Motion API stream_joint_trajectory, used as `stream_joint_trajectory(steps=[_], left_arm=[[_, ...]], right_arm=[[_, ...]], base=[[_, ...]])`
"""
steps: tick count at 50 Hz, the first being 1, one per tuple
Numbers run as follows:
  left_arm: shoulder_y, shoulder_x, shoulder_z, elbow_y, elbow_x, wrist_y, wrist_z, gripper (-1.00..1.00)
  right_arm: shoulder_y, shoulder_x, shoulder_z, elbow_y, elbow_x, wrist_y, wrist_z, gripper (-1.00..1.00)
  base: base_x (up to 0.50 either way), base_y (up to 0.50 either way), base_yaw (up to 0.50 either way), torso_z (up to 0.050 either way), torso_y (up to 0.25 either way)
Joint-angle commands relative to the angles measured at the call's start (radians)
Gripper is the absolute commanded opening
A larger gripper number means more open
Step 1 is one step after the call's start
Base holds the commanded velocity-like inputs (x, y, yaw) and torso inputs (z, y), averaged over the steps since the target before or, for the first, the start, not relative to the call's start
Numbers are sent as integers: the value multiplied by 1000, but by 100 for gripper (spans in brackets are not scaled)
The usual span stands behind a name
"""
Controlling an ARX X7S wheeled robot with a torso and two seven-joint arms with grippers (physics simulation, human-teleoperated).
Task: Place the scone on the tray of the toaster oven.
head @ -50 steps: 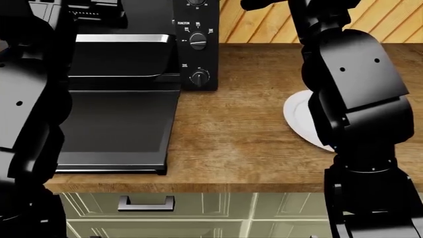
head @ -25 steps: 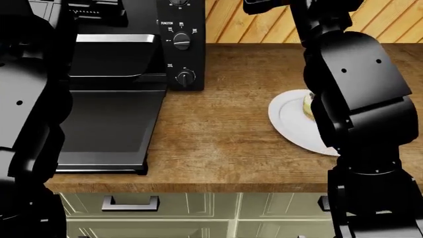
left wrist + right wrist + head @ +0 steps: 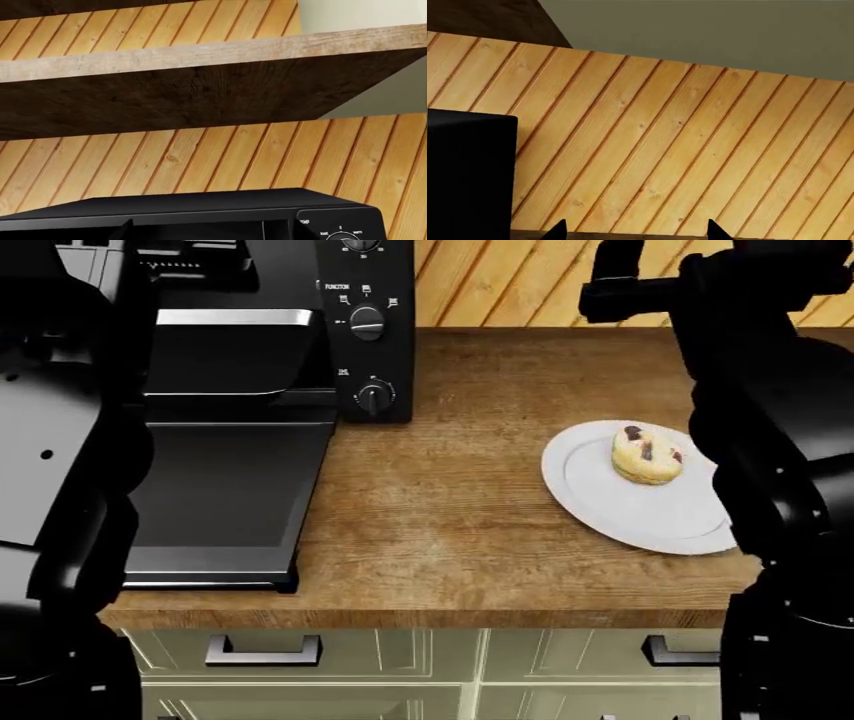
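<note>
The scone (image 3: 646, 453), pale yellow with dark chunks, lies on a white plate (image 3: 607, 502) at the right of the counter. The toaster oven (image 3: 363, 300) stands at the back left with its door (image 3: 214, 490) folded down flat. Its black tray (image 3: 227, 350) shows inside, silvery edge at the back. My right gripper (image 3: 635, 231) is open, its two tips wide apart, nothing between them, facing the plank wall. In the head view the right arm (image 3: 774, 410) rises beside the plate, apart from the scone. The left wrist view faces the oven's top (image 3: 200, 202); the left fingers do not show clearly.
A wooden shelf (image 3: 200, 85) hangs above the oven. The plank wall (image 3: 534, 280) closes the counter's back. Bare wood counter (image 3: 441, 490) lies between the oven door and the plate. Drawers with handles (image 3: 263, 648) sit under the front edge. My left arm (image 3: 54, 440) fills the left side.
The head view first shifted rightward along the counter. Then my right arm swung right and away from the plate, uncovering the scone.
</note>
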Motion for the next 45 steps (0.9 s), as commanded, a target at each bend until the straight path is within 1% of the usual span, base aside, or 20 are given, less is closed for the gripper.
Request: stream_joint_trajectory(steps=[1, 12, 23, 25, 37, 41, 45], left_arm=[[5, 7, -2, -7, -3, 20, -6, 100], [4, 10, -4, -10, -10, 29, -8, 100], [4, 8, -2, -11, -13, 30, -11, 100], [4, 6, -5, -6, -16, 26, -12, 100], [18, 4, -9, 2, -26, 27, -16, 100], [19, 2, -11, 6, -28, 24, -18, 100], [20, -1, -11, 9, -29, 22, -20, 100]], right_arm=[[-42, 19, 90, -78, 63, 202, 49, 100], [-99, 55, 96, -143, 68, 238, 60, 100], [-99, 56, 95, -143, 71, 237, 63, 100], [-79, 48, 80, -51, 64, 240, 55, 100], [25, 10, 55, 189, 52, 285, 51, 100], [31, 9, 34, 233, 43, 275, 46, 100], [25, 9, 35, 234, 49, 308, 51, 100]], base=[[0, 0, 0, 0, 0], [0, 0, 0, 0, 0], [0, 0, 0, 0, 0], [0, 0, 0, 0, 0], [0, 0, 0, 0, 0], [0, 0, 0, 0, 0], [0, 0, 0, 0, 0]])
